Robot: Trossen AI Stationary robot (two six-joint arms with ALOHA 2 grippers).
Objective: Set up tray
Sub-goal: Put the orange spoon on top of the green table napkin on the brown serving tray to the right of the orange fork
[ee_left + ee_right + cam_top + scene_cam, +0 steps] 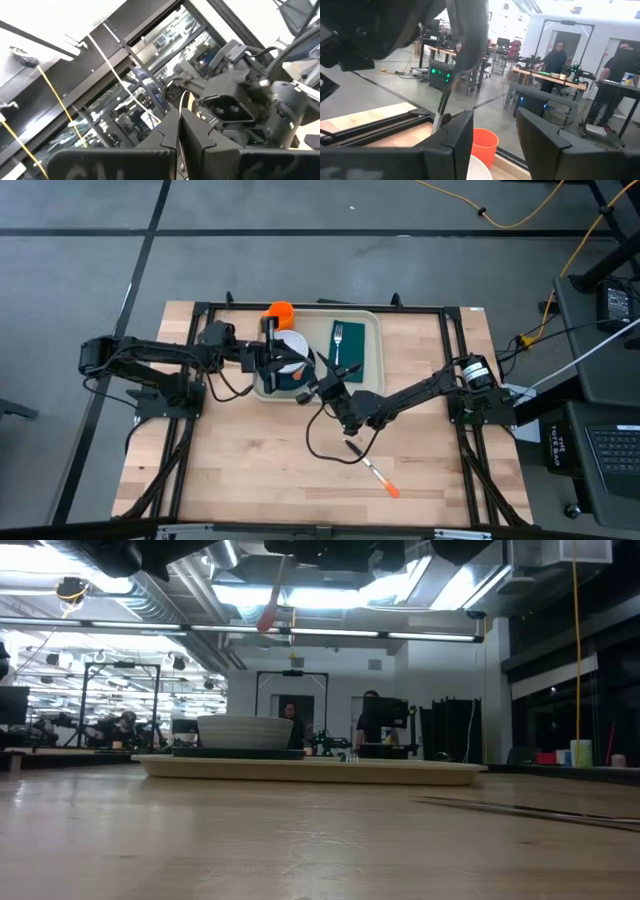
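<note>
The beige tray (pixel 372 380) lies at the table's far middle. On it are a white bowl (pixel 290 345) on a dark plate, a green napkin with a fork (pixel 345 345) and an orange cup (pixel 280 312). My left gripper (pixel 296 366) hovers over the tray's near left part, shut on a thin utensil (pixel 270 610). My right gripper (pixel 495 145) stands open just to the right of it, above the tray's near rim, with nothing between its fingers. It faces the left gripper and the cup (pixel 482 142). My left gripper (pixel 179 125) pinches a thin utensil between its two shut fingers. A narrow shiny part (pixel 150 92) sticks out past the fingertips, which hide the spot they grip. The utensil's reddish end hangs slanted, lifted clear above the tray.
A second thin utensil with an orange end (pixel 380 480) lies on the bare wood near the table's front right. Black frame rails (pixel 450 310) run around the tray area. People stand at benches (pixel 560 55) in the room beyond the far edge.
</note>
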